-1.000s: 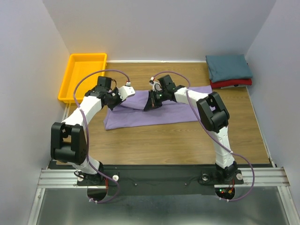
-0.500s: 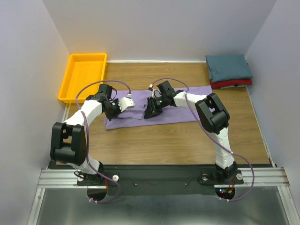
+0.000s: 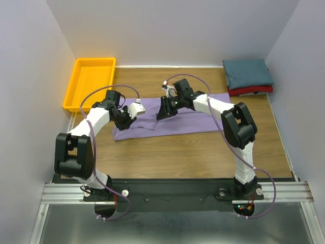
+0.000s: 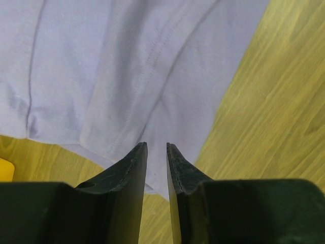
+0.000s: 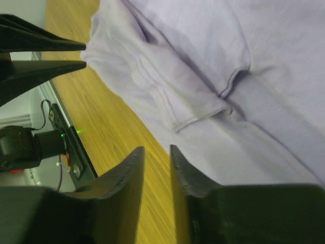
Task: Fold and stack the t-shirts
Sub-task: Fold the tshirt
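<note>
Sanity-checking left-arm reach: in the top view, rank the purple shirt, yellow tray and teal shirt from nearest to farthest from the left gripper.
1. lavender t-shirt: mid-table, directly under the left gripper.
2. yellow tray: back-left corner.
3. teal t-shirt: back-right corner, on top of the red t-shirt.

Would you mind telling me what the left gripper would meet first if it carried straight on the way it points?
The purple shirt, lying on the table right ahead of the left gripper, whose jaws stand slightly apart; how near is hard to judge.
</note>
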Controlling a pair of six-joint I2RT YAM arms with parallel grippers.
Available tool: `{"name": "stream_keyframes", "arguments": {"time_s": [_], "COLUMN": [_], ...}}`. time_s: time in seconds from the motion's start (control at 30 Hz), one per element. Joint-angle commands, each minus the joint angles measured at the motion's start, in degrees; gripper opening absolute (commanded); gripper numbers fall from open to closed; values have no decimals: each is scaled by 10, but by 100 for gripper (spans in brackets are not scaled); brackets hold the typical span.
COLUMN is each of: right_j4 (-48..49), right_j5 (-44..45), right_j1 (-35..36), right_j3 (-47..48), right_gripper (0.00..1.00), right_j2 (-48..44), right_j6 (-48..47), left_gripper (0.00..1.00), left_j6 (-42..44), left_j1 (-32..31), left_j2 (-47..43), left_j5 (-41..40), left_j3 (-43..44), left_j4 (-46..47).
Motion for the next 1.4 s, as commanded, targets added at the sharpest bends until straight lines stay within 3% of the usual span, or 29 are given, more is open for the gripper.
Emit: {"name": "stream_keyframes", "arguments": {"time_s": [0.0,0.2,0.37,0.5,0.6,0.73,0.87,0.93,1.1,1.37], "right_j4": [-8,-12,-75,-139,-186,-201,-203,-204,-233,-295], "right_j5": [14,20,53,110,160,257,313,329,314,226], "right_j1": [-8,-17,-75,-130,-170,-212,-221,-221,-222,-221], "right_j3": [39,69,99,100,85,31,-16,-30,-57,-132], "right_gripper": [29,24,35,36,36,33,30,29,23,19], "right_j2": [-2,41,22,-5,-28,-62,-66,-61,-39,-56], "right_j6": [-26,-27,-92,-169,-238,-326,-364,-369,-372,-374], "left_gripper": [33,25,24,24,25,37,47,47,32,27], "left_j6": [-66,-178,-221,-255,-262,-272,-314,-333,-386,-427], "left_j1": [3,1,0,0,1,1,-1,-2,-17,-37], "left_j2": [-13,74,148,195,179,112,73,69,80,150], "left_j5": [30,29,-8,-60,-47,-23,-12,-17,-42,-93], "left_j3": [19,32,57,86,90,89,102,102,74,99], "left_j4": [44,150,180,191,190,168,125,113,120,140]}}
